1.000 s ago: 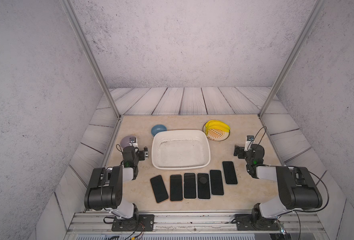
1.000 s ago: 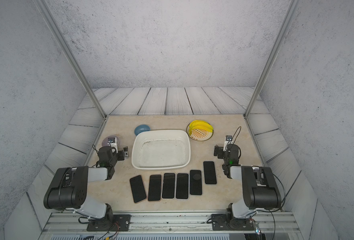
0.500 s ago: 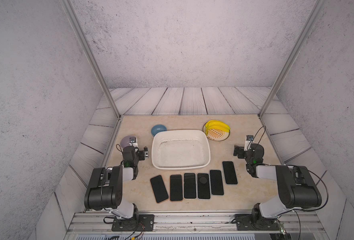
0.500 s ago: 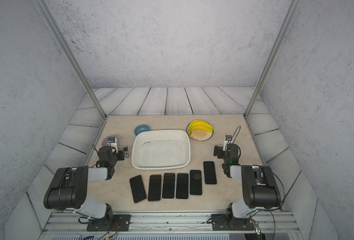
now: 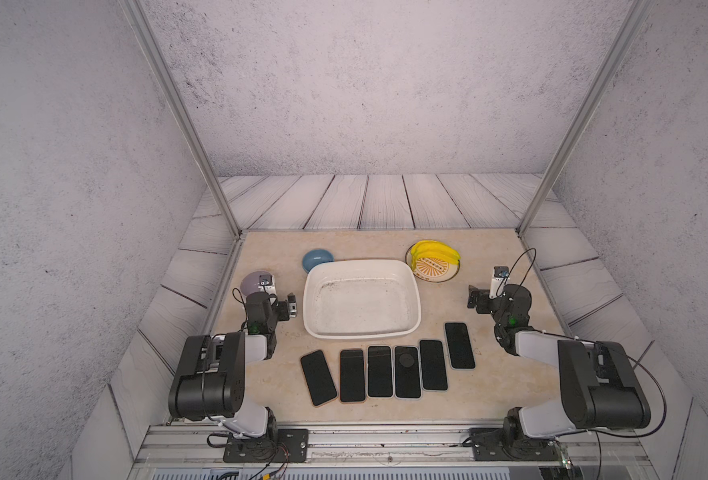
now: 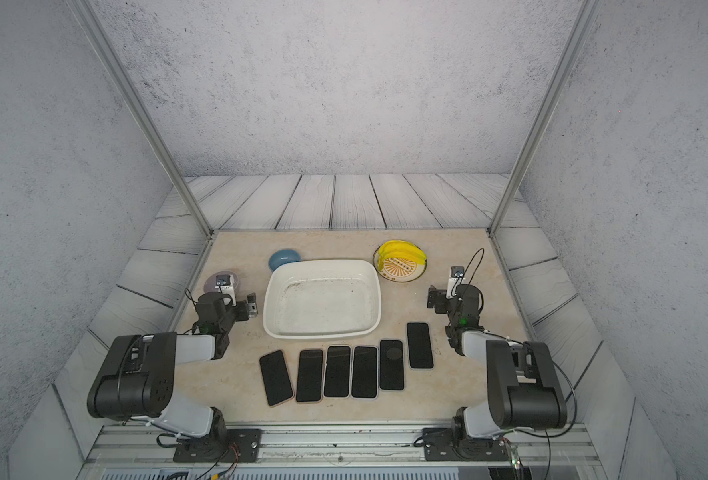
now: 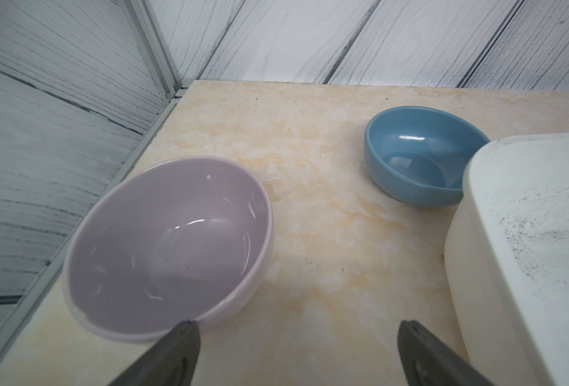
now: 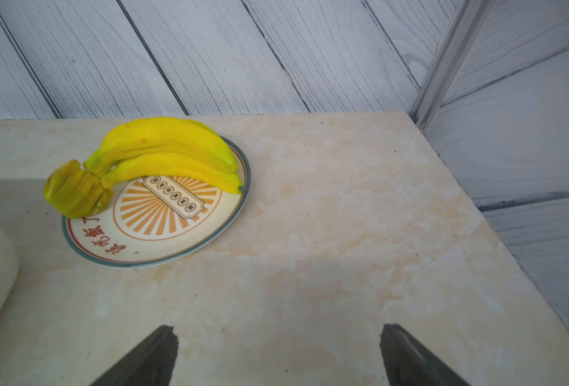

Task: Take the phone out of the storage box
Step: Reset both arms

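White plastic storage box [image 5: 362, 305]: 1, mid-table. Nothing in it but dark specks and scuffs on the floor.

Phones [image 5: 380, 371]: 6, all dark-faced and all outside the box. They lie flat on the beige marble-look table [image 5: 489, 374] in a row along the box's near side, w/ a small gap to its wall in both top views.
- Left-end phone [image 5: 319, 377] is angled.
- Right-end phone [image 5: 460, 345] sits further back, beside the box's near-right corner.
- Round disc seen on the 4th from left [image 5: 407, 372] in top left view, on the 5th in top right, is a reflection.

Bowls: 2, both empty.
- Blue bowl [image 7: 423, 157] is just beside the box's far-left corner.
- Lilac bowl [image 7: 169, 240] is near the table's left edge, apart from the blue one.

Plate [image 8: 162, 247]: 1, orange sunburst print, by the box's far-right corner. It carries 1 bunch of yellow bananas [image 8: 162, 143], stem end over the rim.

Grippers: 2.
- Left gripper [image 7: 298, 324]: jaws spread wide, nothing held, low over bare table btw the lilac bowl and the box wall. One fingertip is close to the lilac bowl's rim; can't tell if it touches.
- Right gripper [image 8: 278, 327]: also spread wide, nothing btw the fingers, over bare table near the plate.
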